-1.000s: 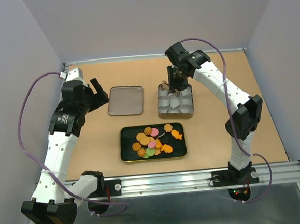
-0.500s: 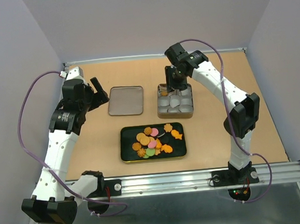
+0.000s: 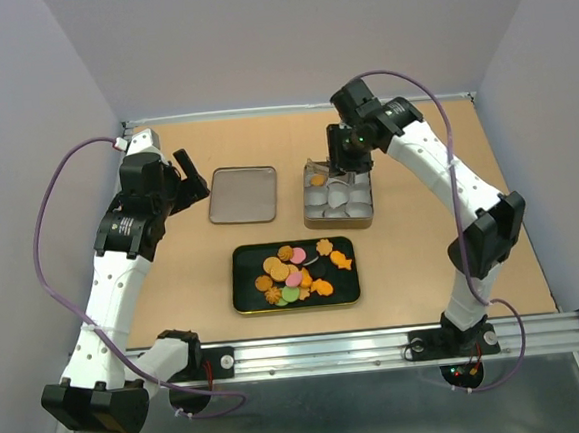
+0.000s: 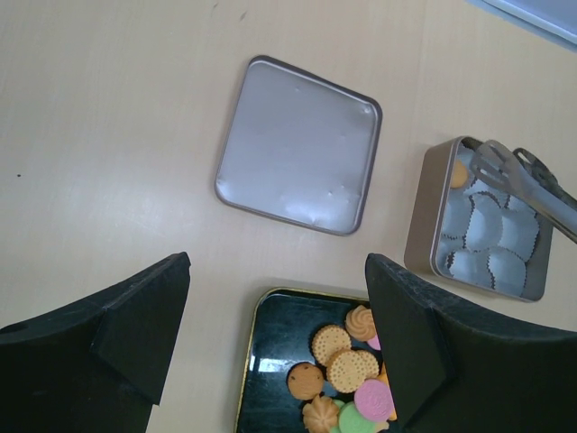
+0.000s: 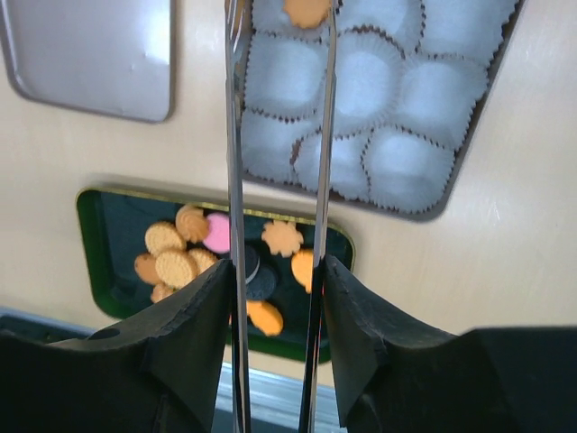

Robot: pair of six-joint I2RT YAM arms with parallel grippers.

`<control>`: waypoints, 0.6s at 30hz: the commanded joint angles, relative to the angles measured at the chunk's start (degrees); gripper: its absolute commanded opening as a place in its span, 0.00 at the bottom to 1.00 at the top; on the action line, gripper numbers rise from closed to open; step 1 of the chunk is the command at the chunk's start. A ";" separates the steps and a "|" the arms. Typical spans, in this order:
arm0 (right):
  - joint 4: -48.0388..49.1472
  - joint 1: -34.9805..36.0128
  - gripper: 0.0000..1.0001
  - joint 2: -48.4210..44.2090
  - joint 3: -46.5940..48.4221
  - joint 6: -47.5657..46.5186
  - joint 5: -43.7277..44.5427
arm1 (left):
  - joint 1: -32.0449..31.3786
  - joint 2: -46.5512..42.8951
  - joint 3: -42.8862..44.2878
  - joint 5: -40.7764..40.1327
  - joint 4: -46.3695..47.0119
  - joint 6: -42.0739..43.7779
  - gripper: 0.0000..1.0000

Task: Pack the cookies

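We are holding the thin metal tongs [image 5: 236, 135] in our right gripper [image 5: 277, 271], whose fingers are pressing on both blades from outside. The blades are standing partly apart, squeezed only lightly. Their tips are hanging over the far-left corner of the shallow gold-walled tin [image 4: 422, 216], because that is the compartment we are filling first.

One round orange-brown cookie [image 5: 306, 9] is lying in the corner cup among the white crinkled paper cups [image 5: 356, 86], between the tong tips. We cannot tell whether the blades are touching it or already free of it. The other cups are showing only white paper.

The rest of the small mixed cookies [image 3: 292, 274], orange, pink, green and dark, are waiting in the black rectangular tray [image 4: 270, 352] just in front of the tin, within easy reach of the tongs.

Our left gripper [image 4: 278, 259] is hovering wide apart and empty to the left of the grey square metal lid [image 4: 297, 144], which is lying beside the tin, probably set there for closing later. We are judging the packing as barely begun.
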 commanded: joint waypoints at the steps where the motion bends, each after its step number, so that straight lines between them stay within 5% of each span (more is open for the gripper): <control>1: 0.85 1.13 0.49 -8.21 -2.92 -0.42 -3.54 | -0.25 -0.91 2.20 -1.13 0.76 0.05 0.89; 10: 0.32 17.02 0.50 -15.42 -11.96 3.00 -3.11 | -0.25 -1.17 1.32 -0.61 1.19 -0.48 0.89; 18: 2.96 22.23 0.49 -19.64 -22.00 8.28 -3.46 | -0.25 -2.31 -0.88 -0.08 1.63 -0.92 0.89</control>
